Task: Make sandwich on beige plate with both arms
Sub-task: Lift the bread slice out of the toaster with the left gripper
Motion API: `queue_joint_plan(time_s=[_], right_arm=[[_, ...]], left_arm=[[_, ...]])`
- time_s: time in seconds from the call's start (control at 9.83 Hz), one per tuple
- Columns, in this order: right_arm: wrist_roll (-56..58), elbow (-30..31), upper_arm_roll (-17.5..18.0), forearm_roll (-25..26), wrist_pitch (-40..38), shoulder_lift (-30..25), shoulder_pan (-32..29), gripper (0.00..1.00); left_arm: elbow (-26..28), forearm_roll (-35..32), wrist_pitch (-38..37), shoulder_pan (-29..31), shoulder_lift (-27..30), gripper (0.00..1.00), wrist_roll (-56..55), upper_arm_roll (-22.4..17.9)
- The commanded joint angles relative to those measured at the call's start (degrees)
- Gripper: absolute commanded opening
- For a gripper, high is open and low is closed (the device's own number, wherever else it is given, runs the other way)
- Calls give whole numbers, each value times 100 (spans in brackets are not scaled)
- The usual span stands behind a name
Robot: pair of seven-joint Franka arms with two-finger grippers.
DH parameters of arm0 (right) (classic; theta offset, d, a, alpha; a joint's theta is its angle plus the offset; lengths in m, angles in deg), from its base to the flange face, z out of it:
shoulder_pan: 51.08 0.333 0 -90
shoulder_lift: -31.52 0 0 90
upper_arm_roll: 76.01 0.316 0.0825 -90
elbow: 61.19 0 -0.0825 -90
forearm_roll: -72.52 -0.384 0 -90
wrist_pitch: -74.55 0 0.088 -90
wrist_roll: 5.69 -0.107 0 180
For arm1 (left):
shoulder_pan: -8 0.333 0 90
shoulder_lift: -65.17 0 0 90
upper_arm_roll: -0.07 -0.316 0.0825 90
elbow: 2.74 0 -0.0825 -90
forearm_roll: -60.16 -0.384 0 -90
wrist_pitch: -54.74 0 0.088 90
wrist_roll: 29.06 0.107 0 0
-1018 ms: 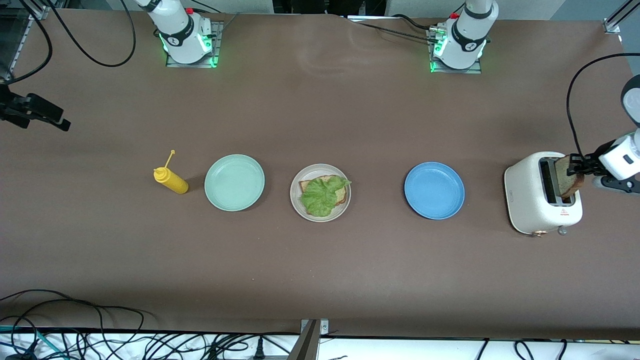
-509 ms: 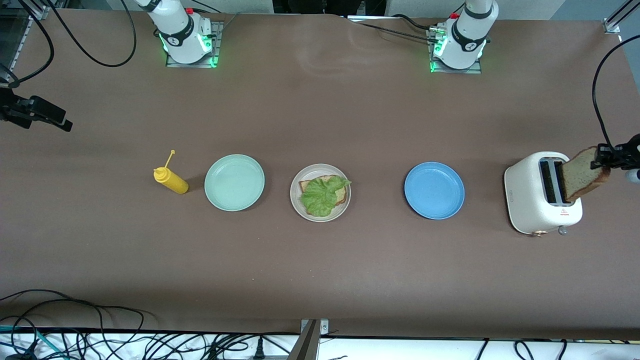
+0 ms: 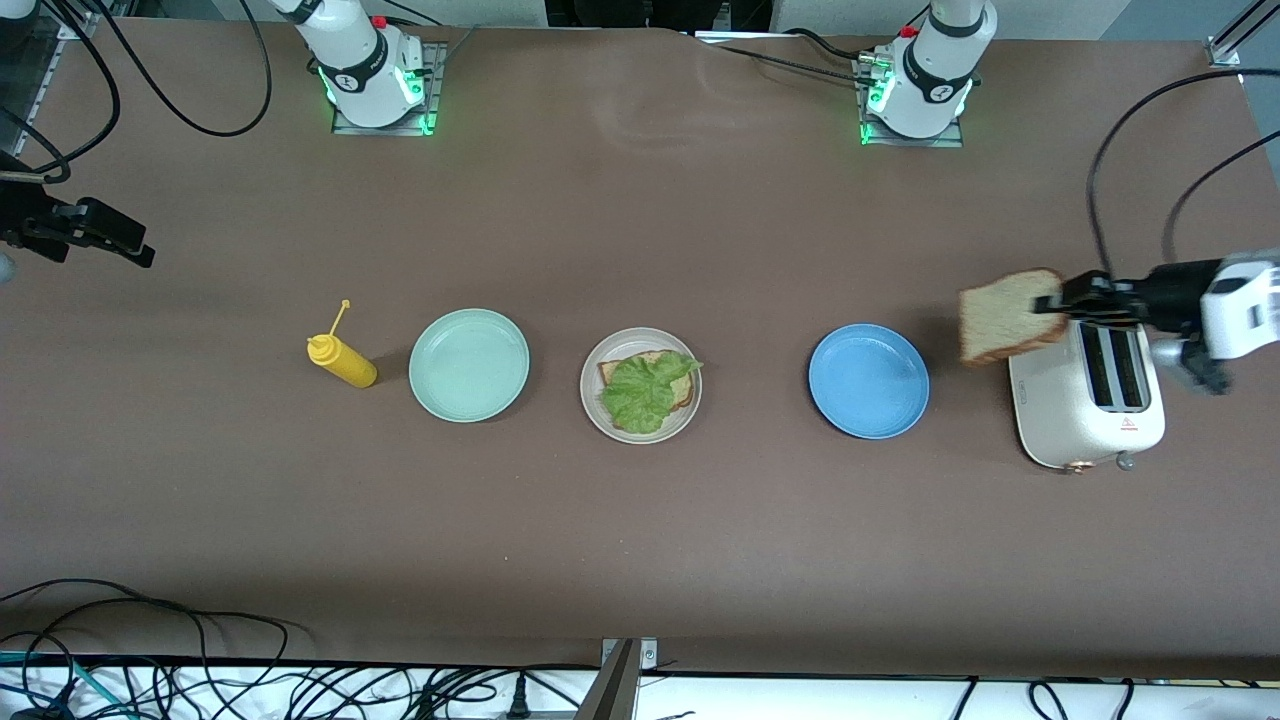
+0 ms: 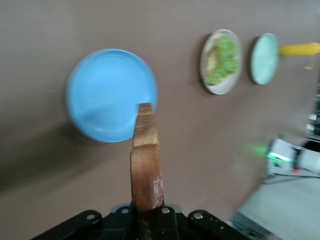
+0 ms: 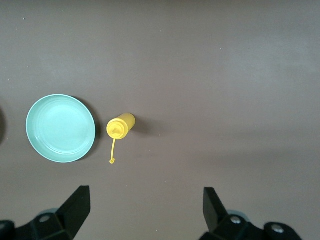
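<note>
A square slice of white bread hangs clamped by its crust in the left gripper, over bare table between the white toaster and the glossy blue plate. The matte round beige plate holds bread under ruffled green lettuce, with bare tabletop around it. The right gripper waits spread wide over bare table, away from the yellow squeeze bottle.

We note a brown bench, a beige plate bearing brown bread under green lettuce, a mint-green plate, a blue plate, a yellow bottle, a cream-white toaster and a pale, darker-crusted slice.
</note>
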Motion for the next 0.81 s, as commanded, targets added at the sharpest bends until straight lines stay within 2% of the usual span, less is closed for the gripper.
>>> queue_joint_plan(time_s=[0.0, 0.1, 0.31, 0.71], right_arm=[[8, -39, 28, -160, 30, -38, -27, 100], [-10, -47, 19, -178, 21, -21, -27, 100], [-54, -74, 10, -318, -49, -21, -36, 100], [7, -91, 2, -258, -67, -65, -36, 100]], left_arm=[[-97, 905, -187, -511, -319, 0, 8, -38], [-79, 1247, -126, -758, -415, 0, -219, -47], [-79, 1453, 399, -1355, -460, 0, -816, -38], [131, 1813, 1980, -2524, -618, 0, -1819, -38]])
